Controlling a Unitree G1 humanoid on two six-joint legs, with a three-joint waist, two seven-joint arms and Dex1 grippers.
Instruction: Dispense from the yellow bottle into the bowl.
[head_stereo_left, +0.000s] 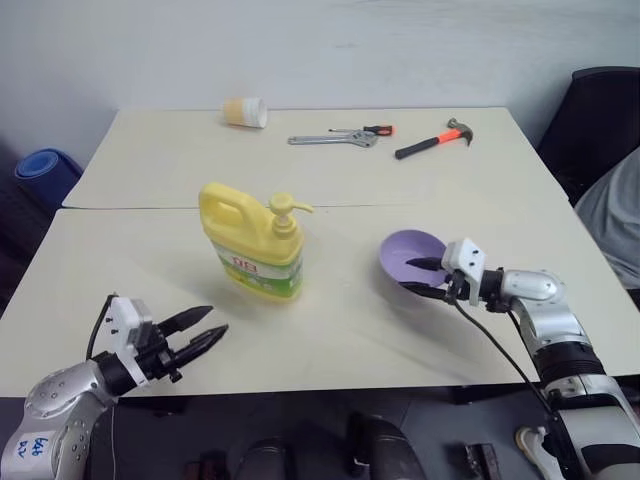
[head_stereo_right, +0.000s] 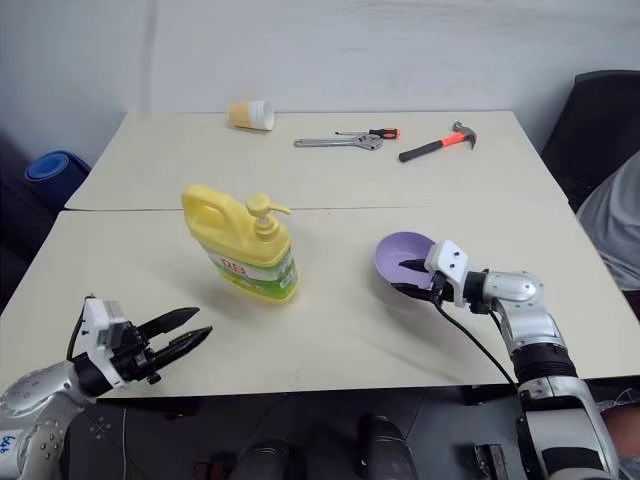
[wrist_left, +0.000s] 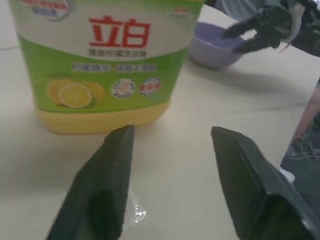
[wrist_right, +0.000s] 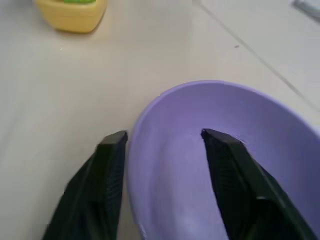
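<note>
The yellow bottle stands upright mid-table, its pump spout pointing toward the bowl; its lemon label fills much of the left wrist view. To its right sits the lavender bowl. My left gripper hovers open near the table's front left edge, aimed at the bottle and well short of it, with nothing between its fingers. My right gripper is open and straddles the near rim of the bowl: one finger is inside and the other finger is outside.
At the table's far side lie a tipped yellowish cup, a wrench, a screwdriver and a hammer. A blue object sits off the left edge. A dark chair and a seated person are at the right.
</note>
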